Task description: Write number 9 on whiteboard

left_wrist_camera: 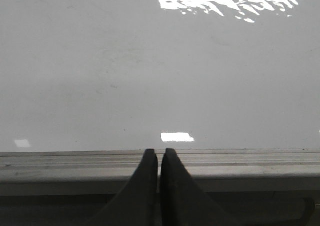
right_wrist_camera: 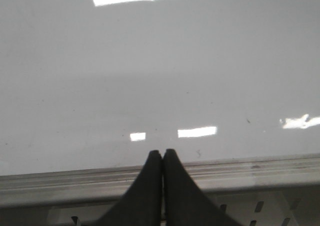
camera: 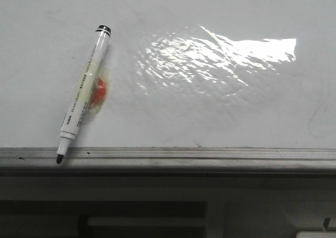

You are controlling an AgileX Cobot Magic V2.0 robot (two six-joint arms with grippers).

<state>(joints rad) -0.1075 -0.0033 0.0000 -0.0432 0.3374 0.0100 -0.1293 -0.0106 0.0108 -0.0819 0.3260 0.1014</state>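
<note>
Your whiteboard (camera: 220, 112) fills the front view, glossy with wrinkled glare, its grey metal ledge (camera: 210, 155) along the lower edge; no drawn figure shows on it. A white marker (camera: 84, 95) lies tilted on its left part, tip down on the ledge, over an orange-red blob (camera: 97, 92). Your left gripper (left_wrist_camera: 159, 158) and right gripper (right_wrist_camera: 162, 161) each have jaws pressed together, holding nothing.

Glossy whiteboard (camera: 220, 112) with grey ledge (camera: 210, 155) — uncapped marker (camera: 83, 98) lying tilted over a red-and-yellow blob (camera: 97, 92), tip on the ledge.
</note>
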